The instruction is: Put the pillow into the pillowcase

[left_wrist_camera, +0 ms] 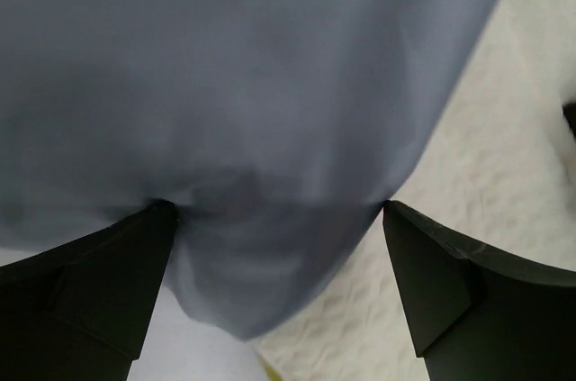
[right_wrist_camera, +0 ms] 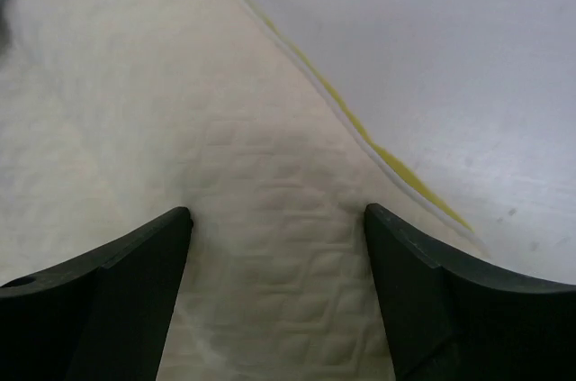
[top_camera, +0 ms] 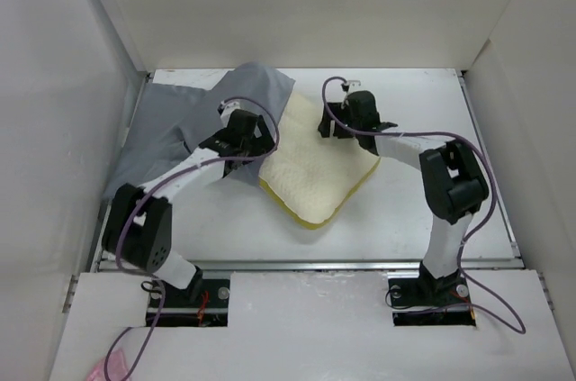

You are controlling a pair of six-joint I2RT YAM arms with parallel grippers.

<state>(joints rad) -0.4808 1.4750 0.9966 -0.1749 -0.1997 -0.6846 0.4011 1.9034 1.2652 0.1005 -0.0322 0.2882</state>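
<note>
Your left pincer (left_wrist_camera: 277,210) is gaping over the pillowcase (left_wrist_camera: 225,84) edge; right pincer (right_wrist_camera: 277,212) is gaping on the pillow (right_wrist_camera: 135,129) near its yellow edge, tabletop (right_wrist_camera: 432,57) showing just beyond.

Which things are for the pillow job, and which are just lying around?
For the job:
- cream pillow
- grey pillowcase
- left fingers, open at the pillowcase
- right fingers, open over the pillow

Just lying about:
- pink scrap at the near left corner; too small to tell what it is
</note>
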